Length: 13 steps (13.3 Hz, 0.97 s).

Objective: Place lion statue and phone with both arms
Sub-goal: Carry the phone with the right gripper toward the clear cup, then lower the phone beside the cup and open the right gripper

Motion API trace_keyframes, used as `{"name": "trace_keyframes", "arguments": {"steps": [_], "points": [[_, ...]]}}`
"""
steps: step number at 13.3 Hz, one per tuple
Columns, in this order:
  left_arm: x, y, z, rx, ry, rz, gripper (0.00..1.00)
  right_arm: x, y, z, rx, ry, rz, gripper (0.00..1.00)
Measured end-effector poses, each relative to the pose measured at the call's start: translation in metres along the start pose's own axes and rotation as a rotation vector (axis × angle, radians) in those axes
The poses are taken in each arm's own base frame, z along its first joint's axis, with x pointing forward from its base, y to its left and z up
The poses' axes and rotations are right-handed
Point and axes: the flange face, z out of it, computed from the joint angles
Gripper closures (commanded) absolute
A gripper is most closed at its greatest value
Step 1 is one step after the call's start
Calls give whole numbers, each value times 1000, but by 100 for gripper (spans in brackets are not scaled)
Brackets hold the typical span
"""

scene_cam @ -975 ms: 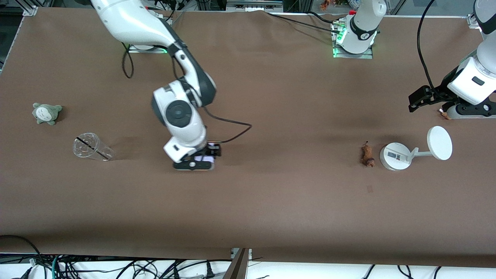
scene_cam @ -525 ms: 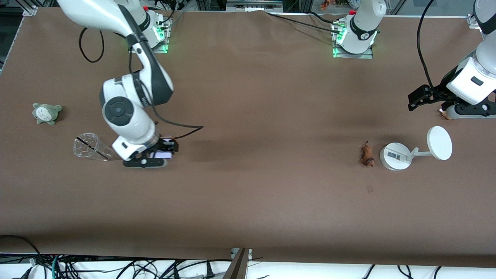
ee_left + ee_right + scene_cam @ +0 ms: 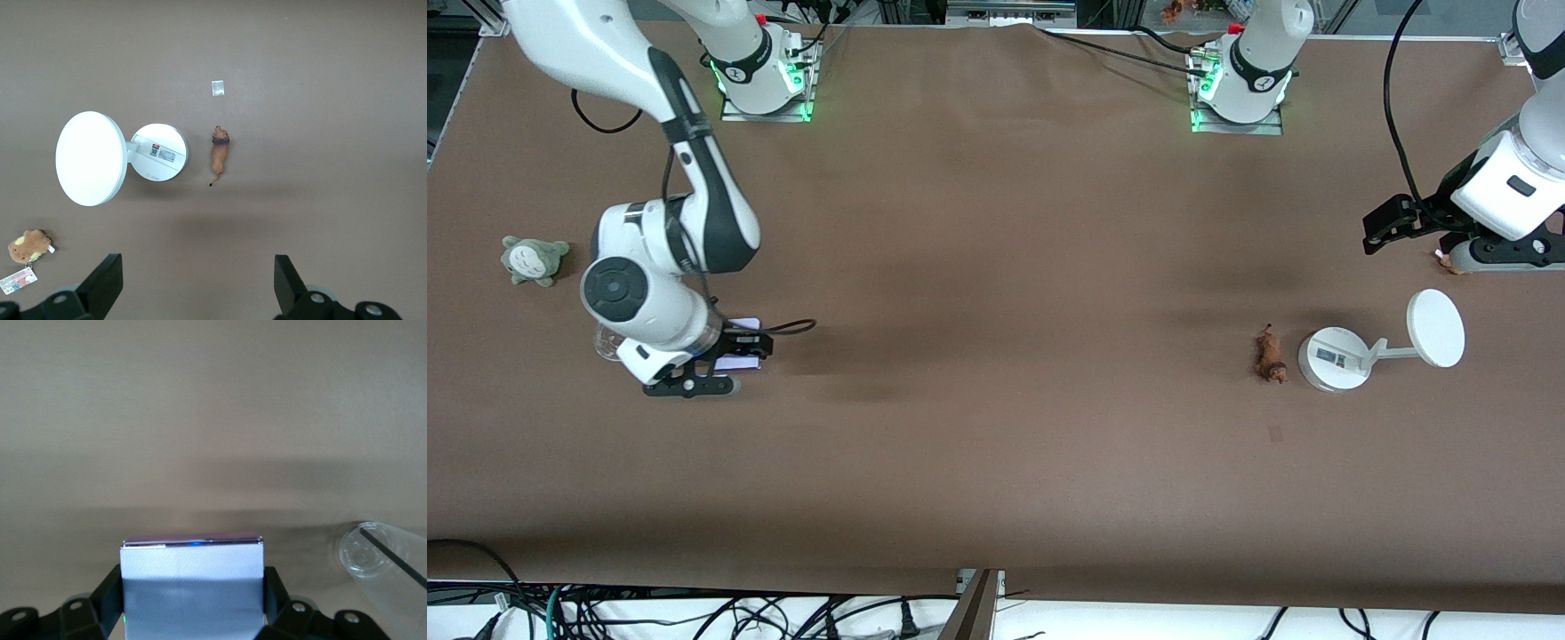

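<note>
We carry the phone [image 3: 740, 354] clamped flat between the fingers of our right gripper [image 3: 734, 356], low over the surface [image 3: 996, 444] at the right arm's end, just beside the clear cup [image 3: 371, 551]. To set it down well, in our judgement, we should keep it level, lower until it touches, and let go only then, taking care not to knock the cup. Our left gripper [image 3: 1380, 233] waits with its jaws spread wide and empty, up over the left arm's end. The lion [image 3: 219, 153] lies on the surface just beside the round base of the white stand [image 3: 160, 151], well apart from that gripper, so the left arm has to travel and descend to reach it.
</note>
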Motion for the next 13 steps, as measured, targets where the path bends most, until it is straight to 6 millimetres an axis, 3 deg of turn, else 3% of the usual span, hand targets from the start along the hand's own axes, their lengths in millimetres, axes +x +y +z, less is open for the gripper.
{"name": "trace_keyframes", "arguments": {"steps": [2, 8, 13], "points": [[0, 0, 0, 0, -1, 0, 0, 4, 9, 15, 9, 6, 0, 73], [0, 0, 0, 0, -5, 0, 0, 6, 7, 64, 8, 24, 0, 73], [0, -3, 1, 0, -5, -5, 0, 1, 23, 82, 7, 29, 3, 73]]}}
